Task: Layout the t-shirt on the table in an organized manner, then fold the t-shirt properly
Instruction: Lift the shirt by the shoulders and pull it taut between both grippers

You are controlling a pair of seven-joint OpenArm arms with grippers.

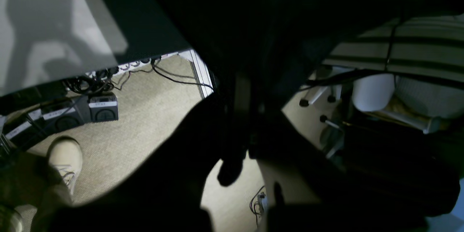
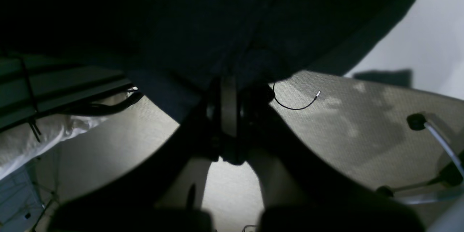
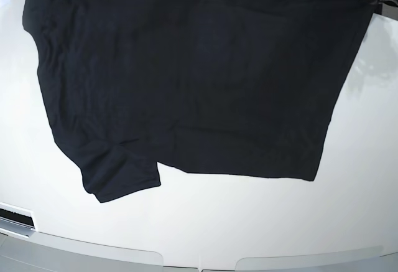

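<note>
From my left wrist camera the left gripper [image 1: 250, 130] looks clenched on the t-shirt [image 1: 290, 25], my right wrist camera shows the right gripper [image 2: 230, 130] pinching it likewise, and base view has it hanging over the table [image 3: 205, 222].

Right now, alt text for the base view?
A black t-shirt lies spread over most of a glossy white table, its top edge running off the frame. One short sleeve sticks out at the lower left, and the cloth shows shallow wrinkles. Both grippers are partly visible at the top of this view.
</note>
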